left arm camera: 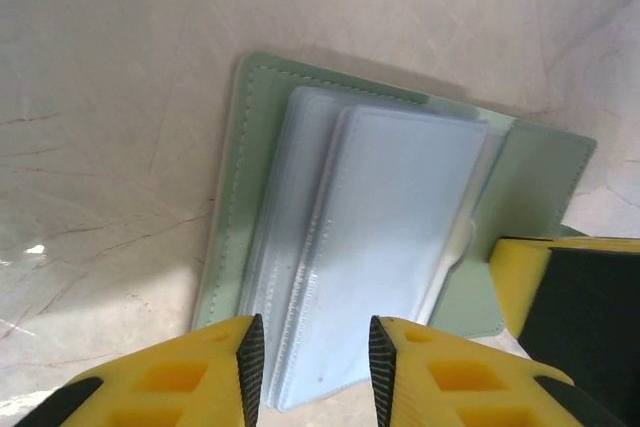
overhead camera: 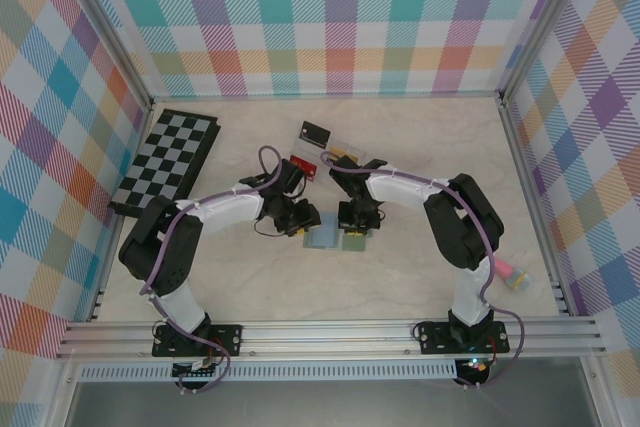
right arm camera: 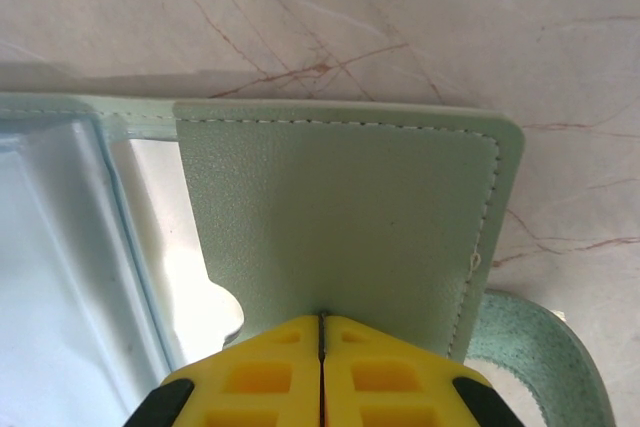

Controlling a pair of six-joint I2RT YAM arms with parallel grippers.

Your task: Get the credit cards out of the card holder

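Observation:
The card holder (overhead camera: 337,239) lies open on the table between both grippers. Its grey-green cover (left arm camera: 232,197) and pale blue sleeves (left arm camera: 390,217) face up, and no card shows in the sleeves. My left gripper (left arm camera: 315,367) hovers open over the near end of the sleeves, its fingers astride them. My right gripper (right arm camera: 322,319) is shut on the middle of the holder's green right flap (right arm camera: 340,207). A red credit card (overhead camera: 302,165) lies on the table behind the left gripper (overhead camera: 300,221). A dark card (overhead camera: 315,132) lies further back.
A folded chessboard (overhead camera: 168,159) lies at the back left. A clear plastic tray (overhead camera: 350,150) sits behind the grippers with something yellow in it. A pink and yellow object (overhead camera: 510,273) rests by the right wall. A green speckled band (right arm camera: 535,347) shows under the holder's corner.

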